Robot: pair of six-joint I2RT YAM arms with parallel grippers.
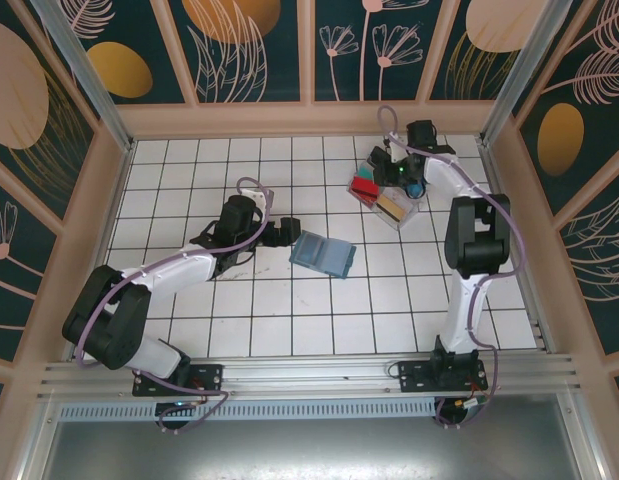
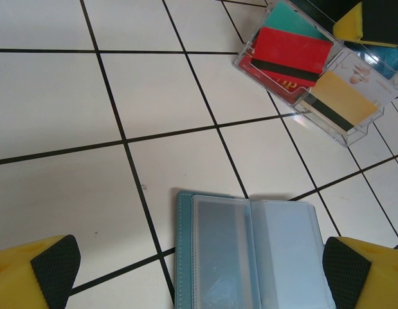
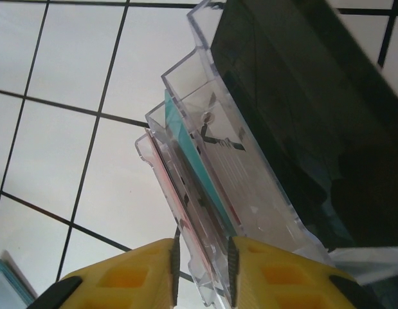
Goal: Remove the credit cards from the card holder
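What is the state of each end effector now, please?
Left end effector: open, holding nothing.
Right end effector: nearly closed around a wall of the clear tray; whether it grips cannot be told.

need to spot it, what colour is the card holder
The card holder is pale teal, clearest in the left wrist view.

The card holder [image 2: 250,251] lies on the table [image 2: 70,96] just ahead of the left gripper [image 2: 200,267], between its fingers [image 2: 54,264] and nearer the right-hand one. Farther ahead and to the right sits the tray [image 2: 353,132], well apart from the holder, with cards [image 2: 289,55] side by side in it. The right gripper [image 3: 202,264] stands at the tray (one finger on either side of a tray wall), the holder off to its left.
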